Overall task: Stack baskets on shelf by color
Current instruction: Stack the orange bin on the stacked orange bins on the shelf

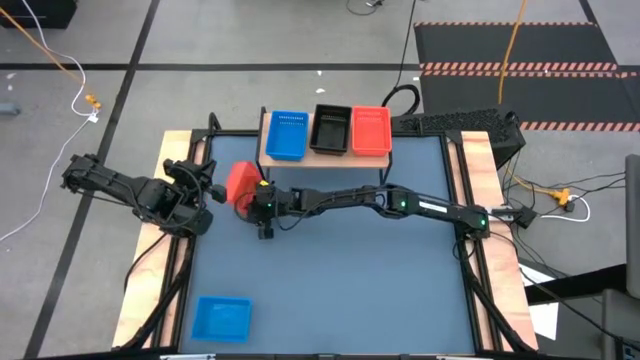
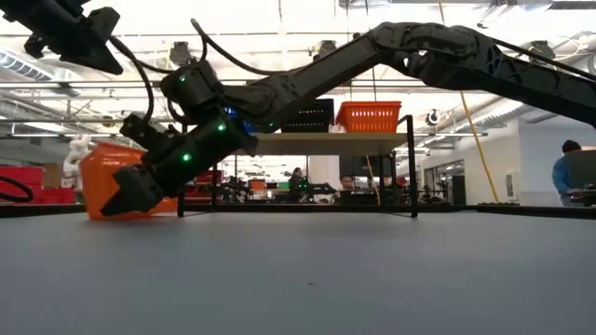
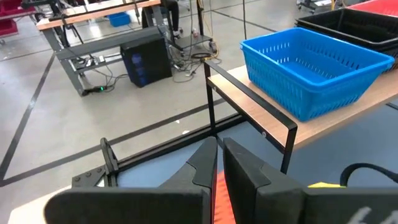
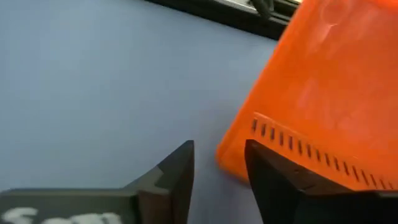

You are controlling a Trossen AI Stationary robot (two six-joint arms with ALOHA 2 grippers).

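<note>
A red basket (image 1: 240, 183) lies tipped on the table in front of the shelf (image 1: 322, 156), one long side down (image 2: 112, 212). My left gripper (image 1: 207, 188) is beside it on the table's left and shut on nothing. My right gripper (image 4: 217, 177) reaches across from the right. It is open, with its fingers on either side of a lower corner (image 4: 231, 158) of the basket's underside. On the shelf stand a blue basket (image 1: 287, 135), a black one (image 1: 331, 129) and a red one (image 1: 371, 131). Another blue basket (image 1: 222, 317) sits near the table's near-left corner. My left gripper (image 3: 219, 165) has nothing between its two nearly closed fingers, coming from the table's left. The basket rests tipped on the table. My right gripper: whether its fingers (image 4: 273, 180) touch the basket's corner cannot be told.
The shelf's thin black legs (image 2: 411, 167) stand just behind the tipped basket. The right arm (image 1: 400, 203) stretches across the table's middle. Wooden side rails (image 1: 480, 190) border the blue-grey top. A person (image 2: 568, 177) is in the room far behind.
</note>
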